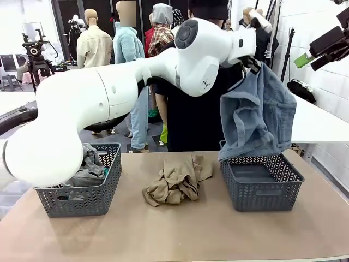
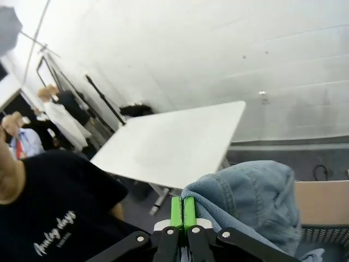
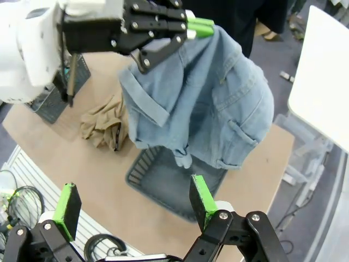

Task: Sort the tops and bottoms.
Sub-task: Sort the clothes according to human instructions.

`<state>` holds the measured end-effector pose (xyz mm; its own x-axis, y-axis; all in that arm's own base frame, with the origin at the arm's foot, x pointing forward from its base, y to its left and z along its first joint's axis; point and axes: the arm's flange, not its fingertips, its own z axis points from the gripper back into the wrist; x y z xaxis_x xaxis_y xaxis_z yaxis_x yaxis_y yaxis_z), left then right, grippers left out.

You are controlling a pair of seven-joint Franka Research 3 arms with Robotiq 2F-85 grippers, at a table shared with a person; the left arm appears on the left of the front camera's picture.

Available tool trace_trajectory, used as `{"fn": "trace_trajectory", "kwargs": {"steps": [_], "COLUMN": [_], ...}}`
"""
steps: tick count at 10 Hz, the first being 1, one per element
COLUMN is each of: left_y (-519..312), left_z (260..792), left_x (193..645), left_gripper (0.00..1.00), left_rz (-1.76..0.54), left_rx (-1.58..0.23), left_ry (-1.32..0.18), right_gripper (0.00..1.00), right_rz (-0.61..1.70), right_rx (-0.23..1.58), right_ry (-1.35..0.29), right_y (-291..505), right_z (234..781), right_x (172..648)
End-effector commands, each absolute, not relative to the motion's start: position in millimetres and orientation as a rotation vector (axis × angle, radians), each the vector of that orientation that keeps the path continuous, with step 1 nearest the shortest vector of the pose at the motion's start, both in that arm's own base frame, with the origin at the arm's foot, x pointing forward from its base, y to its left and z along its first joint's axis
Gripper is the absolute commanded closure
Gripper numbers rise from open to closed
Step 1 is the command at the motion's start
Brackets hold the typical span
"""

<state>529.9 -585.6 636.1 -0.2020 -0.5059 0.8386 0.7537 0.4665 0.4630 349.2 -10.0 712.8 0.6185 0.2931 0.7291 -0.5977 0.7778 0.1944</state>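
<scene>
Right wrist view: left pincer (image 3: 200, 27) pinches denim shorts (image 3: 218, 103).

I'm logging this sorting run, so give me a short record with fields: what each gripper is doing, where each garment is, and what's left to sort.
left gripper: shut on the light blue denim shorts, which hang over the dark grey plastic basket on the robot's right
right gripper: open, holding nothing
dark grey plastic basket on the robot's left: holds the heather grey cloth garment, with a bit of teal cloth beside it
tan khaki garment: crumpled on the brown table between the baskets
left to sort: shorts not yet released; tan garment
</scene>
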Motion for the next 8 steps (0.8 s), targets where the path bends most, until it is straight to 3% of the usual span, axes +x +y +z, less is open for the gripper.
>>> {"fn": "trace_trajectory", "kwargs": {"steps": [1,5,6,8], "left_y": [-578,-559,-605,-605], "left_z": [614,562,565,565], "left_x": [512,488,516,516], "left_gripper": [1.0,1.0,1.0,1.0], "left_rz": [-1.163,-1.159,-1.188,-1.188], "left_rx": [-0.319,-0.369,-0.332,-0.332], "left_ry": [-1.263,-0.96,-1.105,-1.105], "right_gripper": [0.0,0.0,0.0,0.0], "right_rz": [0.54,0.54,0.54,0.54], "right_rx": [0.432,0.432,0.432,0.432], "right_ry": [-0.729,-0.729,-0.729,-0.729], "right_y": [-10,-10,-10,-10], "right_z": [711,711,711,711], "right_x": [349,349,349,349]}}
